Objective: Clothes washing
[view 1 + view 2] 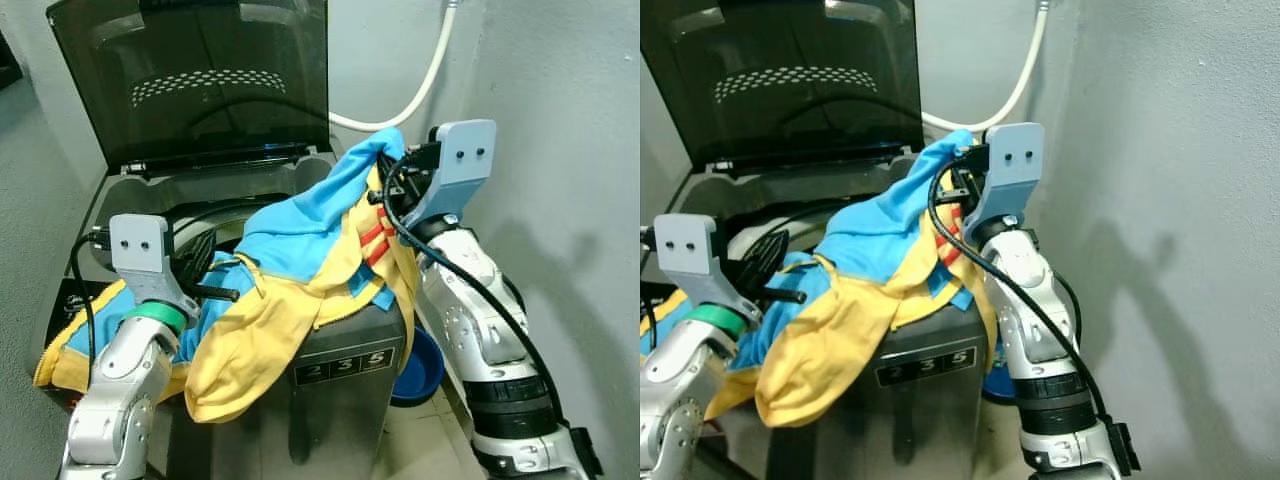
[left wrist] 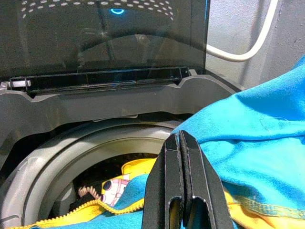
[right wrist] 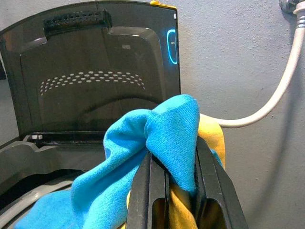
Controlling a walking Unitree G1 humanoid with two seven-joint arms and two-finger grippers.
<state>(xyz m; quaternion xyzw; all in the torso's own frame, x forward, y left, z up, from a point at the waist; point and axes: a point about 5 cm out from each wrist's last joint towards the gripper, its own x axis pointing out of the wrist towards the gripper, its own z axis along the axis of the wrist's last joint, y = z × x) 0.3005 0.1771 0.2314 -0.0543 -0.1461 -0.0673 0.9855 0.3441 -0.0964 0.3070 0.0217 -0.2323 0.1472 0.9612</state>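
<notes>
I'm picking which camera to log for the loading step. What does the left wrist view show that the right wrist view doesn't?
Left wrist view: the round drum opening with a cartoon-print cloth down inside, and the left tool with fingers pressed together, empty, above the blue and yellow garment.

Right wrist view: the right tool clamped on a bunched blue fold of that garment, and a glowing blue light on the lid's edge.

Both: the raised dark lid, the white hose against the grey wall, and the garment.
</notes>
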